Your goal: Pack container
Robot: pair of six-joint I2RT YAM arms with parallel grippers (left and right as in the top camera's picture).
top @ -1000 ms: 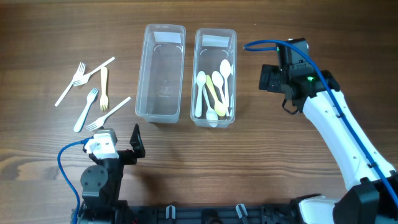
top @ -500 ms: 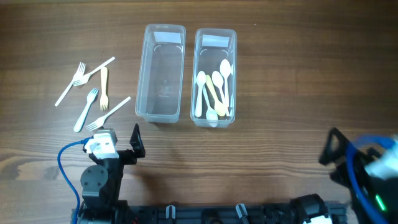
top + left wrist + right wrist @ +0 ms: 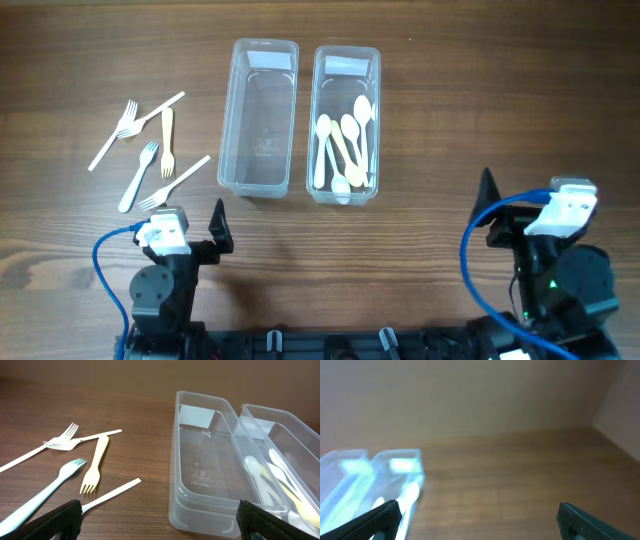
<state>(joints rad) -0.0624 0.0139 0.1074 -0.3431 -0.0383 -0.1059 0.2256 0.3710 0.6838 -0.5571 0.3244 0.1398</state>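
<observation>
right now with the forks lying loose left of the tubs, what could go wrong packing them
1. Several plastic forks cross or overlap, so the left fingers could lift two at once or flick one away.
2. The empty clear container sits close beside the spoon container; a fork released off-centre might land among the spoons or on a rim.
3. The forks lie flat on the wooden table, so a low pinch may scrape it.

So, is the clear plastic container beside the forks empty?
Empty: the clear rectangular plastic container shows only its bare floor, while the plastic forks lie outside it on the wooden table.
</observation>
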